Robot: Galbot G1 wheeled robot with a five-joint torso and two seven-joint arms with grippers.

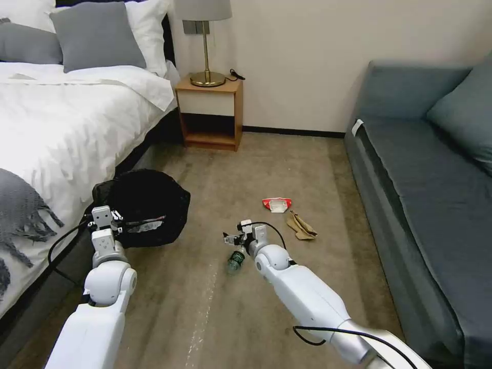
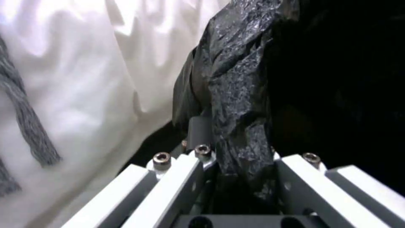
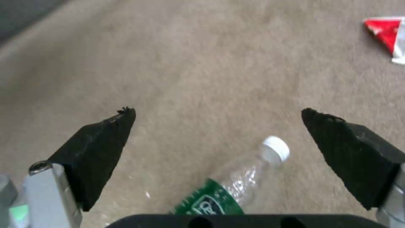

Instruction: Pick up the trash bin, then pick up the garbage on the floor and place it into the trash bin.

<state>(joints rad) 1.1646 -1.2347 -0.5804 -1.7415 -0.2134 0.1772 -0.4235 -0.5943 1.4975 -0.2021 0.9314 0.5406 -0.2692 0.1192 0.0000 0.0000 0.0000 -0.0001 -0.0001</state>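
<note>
Hiding trash bin (image 1: 151, 207): black bag.

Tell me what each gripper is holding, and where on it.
The left gripper pinches the bin by its bag-covered rim. The right gripper is open above the bottle, holding nothing.

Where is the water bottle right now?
The bottle lies on the carpet mid-floor in the head view, right under the open right tool, with the red-and-white packet farther off.
</note>
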